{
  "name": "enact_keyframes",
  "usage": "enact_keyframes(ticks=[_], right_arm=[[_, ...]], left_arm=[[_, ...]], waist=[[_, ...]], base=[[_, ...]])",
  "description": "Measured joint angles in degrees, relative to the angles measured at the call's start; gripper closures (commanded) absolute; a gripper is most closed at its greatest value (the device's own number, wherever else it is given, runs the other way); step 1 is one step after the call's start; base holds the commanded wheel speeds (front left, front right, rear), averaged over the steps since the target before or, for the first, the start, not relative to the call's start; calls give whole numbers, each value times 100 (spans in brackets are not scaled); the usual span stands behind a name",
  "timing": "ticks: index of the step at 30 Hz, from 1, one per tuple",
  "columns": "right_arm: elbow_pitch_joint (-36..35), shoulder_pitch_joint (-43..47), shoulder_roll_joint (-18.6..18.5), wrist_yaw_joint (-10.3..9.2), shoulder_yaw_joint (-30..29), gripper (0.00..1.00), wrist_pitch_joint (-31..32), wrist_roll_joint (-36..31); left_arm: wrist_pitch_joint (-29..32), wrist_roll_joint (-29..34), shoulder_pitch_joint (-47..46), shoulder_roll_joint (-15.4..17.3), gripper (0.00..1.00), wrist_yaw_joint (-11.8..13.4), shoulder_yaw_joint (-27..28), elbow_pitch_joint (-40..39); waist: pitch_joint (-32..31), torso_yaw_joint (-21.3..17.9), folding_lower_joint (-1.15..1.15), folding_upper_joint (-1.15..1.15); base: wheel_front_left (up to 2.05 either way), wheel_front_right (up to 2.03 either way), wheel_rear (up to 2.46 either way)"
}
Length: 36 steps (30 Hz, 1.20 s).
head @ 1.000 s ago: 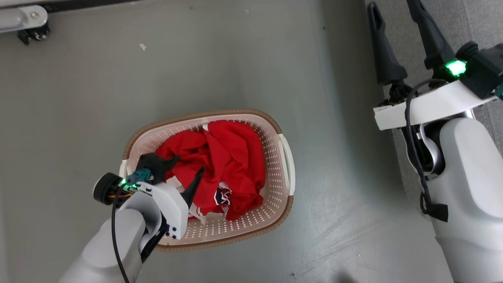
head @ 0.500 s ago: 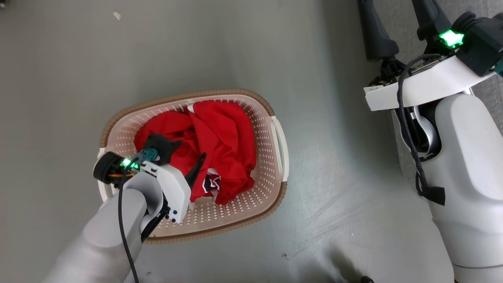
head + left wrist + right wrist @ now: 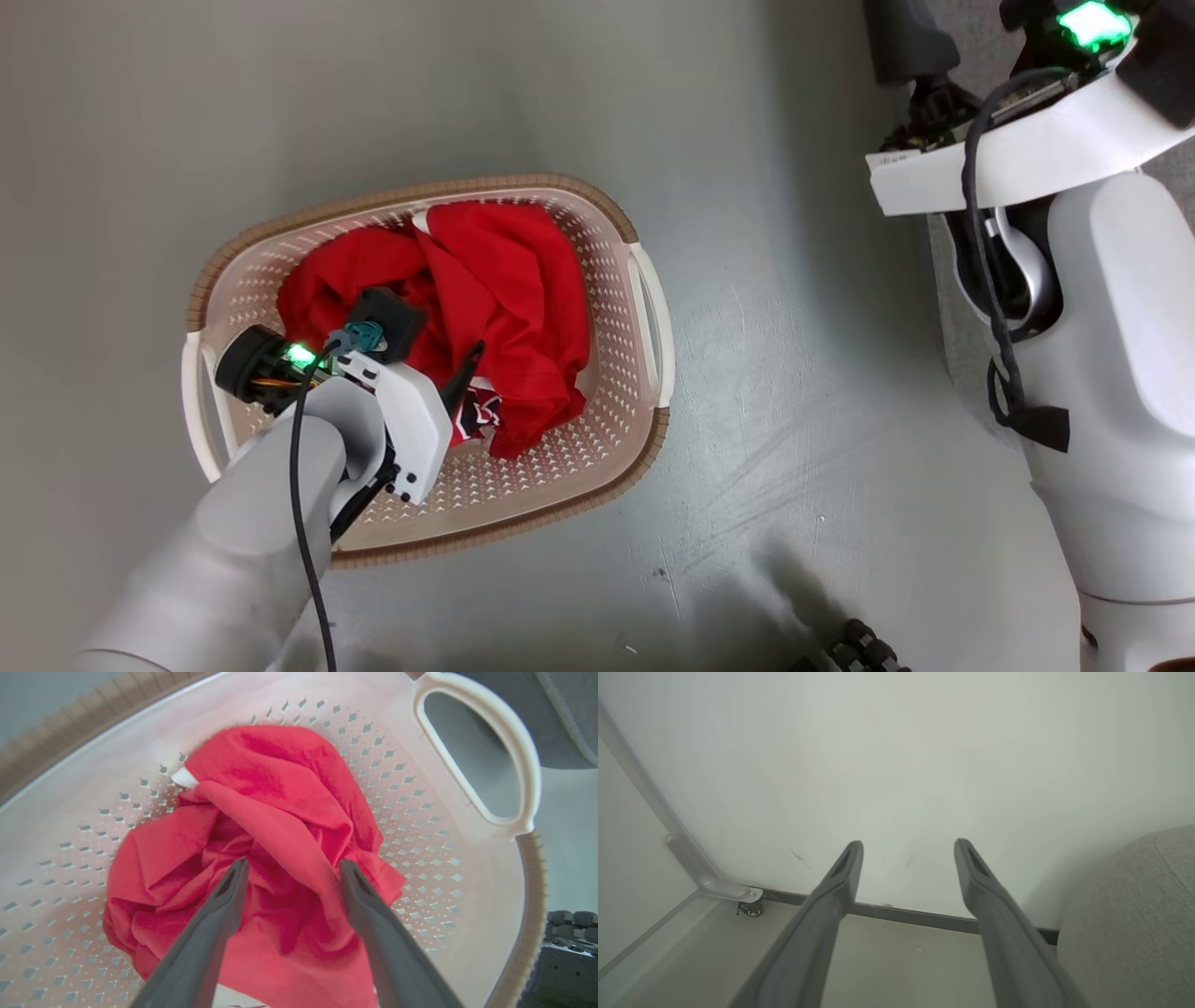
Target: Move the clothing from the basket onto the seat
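Crumpled bright red sports clothing [image 3: 280,793] is noted heaped inside the cream-white perforated plastic basket [image 3: 467,896] with brown rim. The left gripper [image 3: 293,864] is held within the basket, its dark fingers spread astride a raised fold of the cloth, nothing clamped. The right gripper [image 3: 909,844], fingers likewise parted and empty, is held well apart from the basket; the large grey woven-fabric seat [image 3: 1134,914] is seen past the basket's white handle.

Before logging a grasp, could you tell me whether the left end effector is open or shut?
Open: the left end effector has fingers apart, straddling a fold of red clothing in the basket.
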Motion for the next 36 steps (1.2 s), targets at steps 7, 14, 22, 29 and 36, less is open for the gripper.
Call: enact_keyframes(ticks=[7, 14, 22, 29, 36], right_arm=[[-30, -124, 0, 0, 43, 0, -8, 104], [-27, -193, 0, 0, 44, 0, -24, 153], [4, -257, 1, 0, 38, 0, -24, 160], [47, -257, 0, 0, 26, 0, -24, 145], [80, -257, 0, 0, -27, 0, -24, 76]], left_arm=[[124, -127, -114, 86, 0, 0, -102, 218], [133, -211, -282, 129, 100, 0, -256, 264], [191, -435, -324, 20, 100, 0, -297, 249], [71, -552, -431, -9, 100, 0, -280, 181], [-301, -644, -430, 46, 100, 0, -97, 120]], waist=[[191, -85, 0, 0], [329, -168, 0, 0], [344, -190, 0, 0], [290, -148, 0, 0], [202, -86, 0, 0]], base=[[0, 0, 0], [0, 0, 0], [0, 0, 0], [0, 0, 0], [0, 0, 0]])
